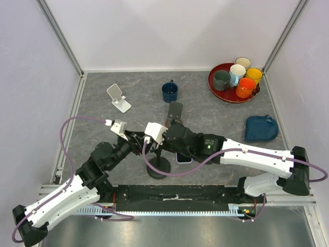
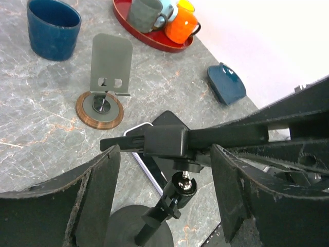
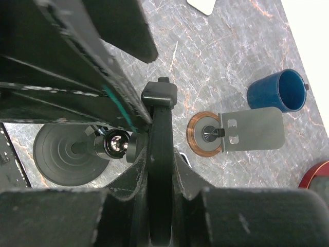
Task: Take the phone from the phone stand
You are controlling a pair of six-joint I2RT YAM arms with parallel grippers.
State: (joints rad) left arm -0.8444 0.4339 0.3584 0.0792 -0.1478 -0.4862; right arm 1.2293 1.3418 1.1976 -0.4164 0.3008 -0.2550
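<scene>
The phone (image 1: 183,157) lies flat on the table beside the black phone stand (image 1: 159,167), partly under my right arm. In the left wrist view the phone (image 2: 154,163) shows as a dark screen with a white edge under the stand's clamp bar (image 2: 164,140). My right gripper (image 3: 160,164) is shut on that clamp bar (image 3: 160,118), seen edge-on above the stand's round base (image 3: 64,154). My left gripper (image 2: 165,154) is open. Its fingers (image 2: 100,180) stand either side of the clamp head and ball joint (image 2: 181,186) without touching them.
A silver stand on a wooden disc (image 1: 175,113) is just behind the arms, and a white stand (image 1: 118,98) sits at the back left. A blue cup (image 1: 169,91) and a red tray (image 1: 216,88) of cups are further back. A blue pouch (image 1: 261,128) lies to the right.
</scene>
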